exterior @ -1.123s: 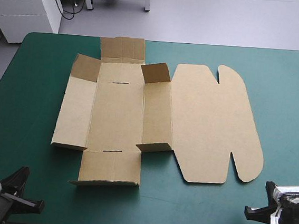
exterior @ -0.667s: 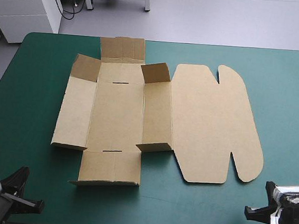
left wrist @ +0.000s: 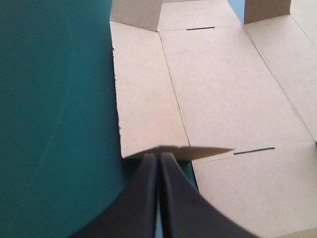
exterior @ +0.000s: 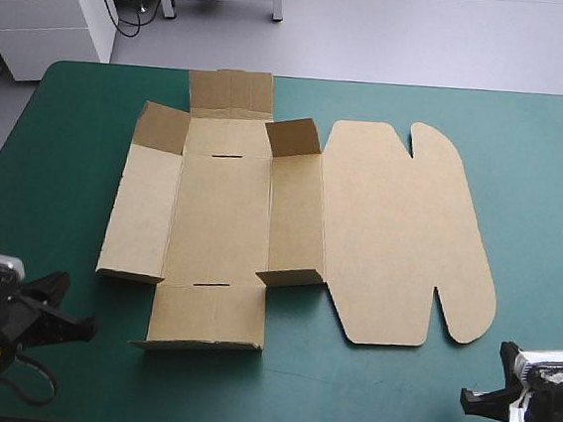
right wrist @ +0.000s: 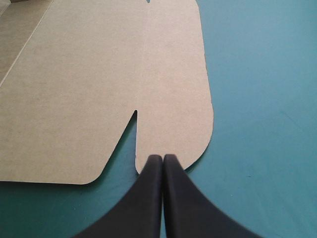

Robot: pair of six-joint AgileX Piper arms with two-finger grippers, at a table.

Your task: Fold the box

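The brown box (exterior: 221, 215) lies as a cut sheet in the middle of the table. Its small corner flaps stand partly raised, and the wide lid panel (exterior: 404, 233) with rounded tabs lies flat on the right. My left gripper (exterior: 89, 326) is shut, well above the cover near the box's near left corner. In the left wrist view the gripper (left wrist: 159, 156) points at a slightly lifted flap edge of the box (left wrist: 223, 84). My right gripper (exterior: 466, 396) is shut, just short of the lid's near rounded tab (right wrist: 173, 124), tip (right wrist: 162, 157) in the air.
The teal-green cover (exterior: 542, 196) shows on every side of the box. The table's near edge runs close behind both grippers. A white cabinet (exterior: 42, 8) stands beyond the far left corner, off the table.
My left gripper has moved forward and slightly right, toward the box's near left corner. The right gripper and the box have not moved.
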